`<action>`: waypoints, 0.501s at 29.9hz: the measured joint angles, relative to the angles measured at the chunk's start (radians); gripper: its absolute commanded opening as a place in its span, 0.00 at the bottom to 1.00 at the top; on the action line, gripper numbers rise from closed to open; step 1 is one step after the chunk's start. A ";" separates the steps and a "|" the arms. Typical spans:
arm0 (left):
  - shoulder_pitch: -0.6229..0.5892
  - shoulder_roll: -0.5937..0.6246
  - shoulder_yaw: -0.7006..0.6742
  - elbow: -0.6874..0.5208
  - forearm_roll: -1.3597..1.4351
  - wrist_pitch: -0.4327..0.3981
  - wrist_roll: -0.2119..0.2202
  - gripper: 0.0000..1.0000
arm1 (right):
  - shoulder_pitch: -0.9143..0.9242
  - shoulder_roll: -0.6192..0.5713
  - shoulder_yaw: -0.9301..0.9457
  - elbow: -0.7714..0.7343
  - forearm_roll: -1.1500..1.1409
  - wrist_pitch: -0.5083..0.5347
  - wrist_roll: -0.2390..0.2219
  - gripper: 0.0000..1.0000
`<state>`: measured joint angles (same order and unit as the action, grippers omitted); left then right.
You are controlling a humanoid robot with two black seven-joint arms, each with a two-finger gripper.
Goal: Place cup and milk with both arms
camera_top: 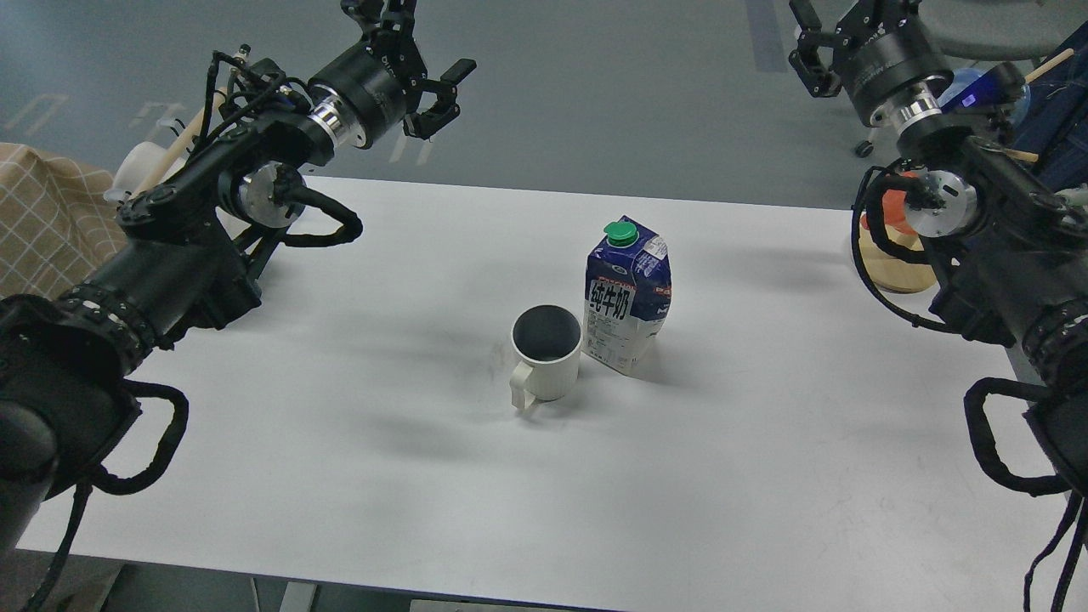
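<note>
The cream-white ribbed cup (pixel 546 357) stands upright near the middle of the white table (pixel 340 442), dark inside, handle toward the front left. The blue and white milk carton (pixel 627 297) with a green cap stands upright just right of it, almost touching. My left gripper (pixel 418 47) is raised beyond the table's far left edge, open and empty, far from the cup. My right gripper (pixel 829 38) is raised beyond the far right corner, its fingers apart and empty, partly cut by the top edge.
An orange cup (pixel 891 211) on a wooden stand (pixel 888 270) sits at the far right edge, mostly behind my right arm. A black wire rack (pixel 259 251) with a white mug (pixel 136 168) stands far left behind my left arm. A checked cloth (pixel 42 221) lies at left.
</note>
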<state>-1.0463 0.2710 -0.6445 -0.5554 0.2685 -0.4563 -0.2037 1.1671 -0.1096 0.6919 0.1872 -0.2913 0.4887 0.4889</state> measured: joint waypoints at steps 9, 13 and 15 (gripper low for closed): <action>0.004 -0.008 -0.003 0.000 0.000 -0.004 -0.005 0.99 | -0.007 0.003 0.001 -0.005 0.000 0.000 0.000 1.00; 0.005 0.003 -0.003 0.005 0.001 -0.007 -0.005 0.99 | 0.003 0.003 0.001 -0.007 -0.001 0.000 0.000 1.00; 0.005 0.010 -0.005 0.008 0.001 -0.008 -0.005 0.99 | 0.004 0.002 -0.003 -0.007 -0.004 0.000 0.000 1.00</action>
<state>-1.0416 0.2808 -0.6500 -0.5476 0.2694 -0.4643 -0.2087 1.1707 -0.1075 0.6888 0.1800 -0.2950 0.4887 0.4888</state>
